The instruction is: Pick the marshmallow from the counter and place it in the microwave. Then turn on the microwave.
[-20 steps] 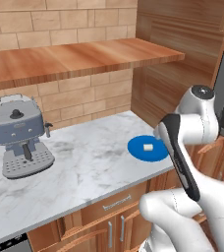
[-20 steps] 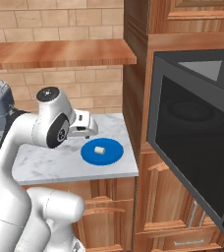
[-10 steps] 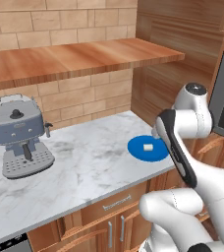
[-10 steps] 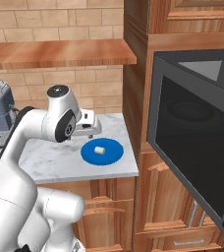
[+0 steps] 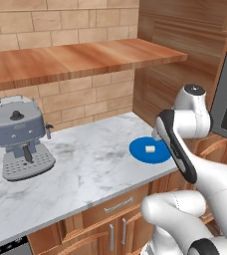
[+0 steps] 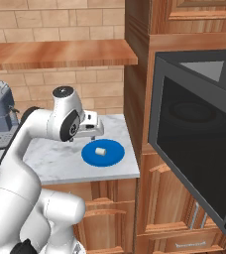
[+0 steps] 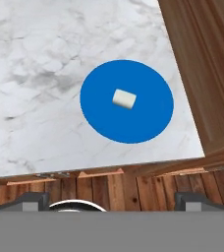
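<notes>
- Nothing of the task is done as I read it: the marshmallow [image 7: 124, 99] lies on its side near the middle of the round blue plate [image 7: 99, 118], which sits on the marble worktop [image 5: 85, 164] close to its front edge and to the wooden cabinet side.
- The microwave [image 6: 199, 149] stands with its dark glass door swung wide open, so I judge the cavity ready to receive; the pick, the carry, shutting the door and the start button are all left.
- My gripper [image 6: 92, 130] hangs above the worktop just on my side of the plate, pointing down, well clear of the marshmallow and touching nothing.
- Its fingers stand spread wide at the bottom corners of the hand view, with nothing between them.
- The arm is folded, elbow high, forearm reaching toward the near side of the plate.
- A grey coffee machine [image 5: 20, 134] stands well apart at the far end.
</notes>
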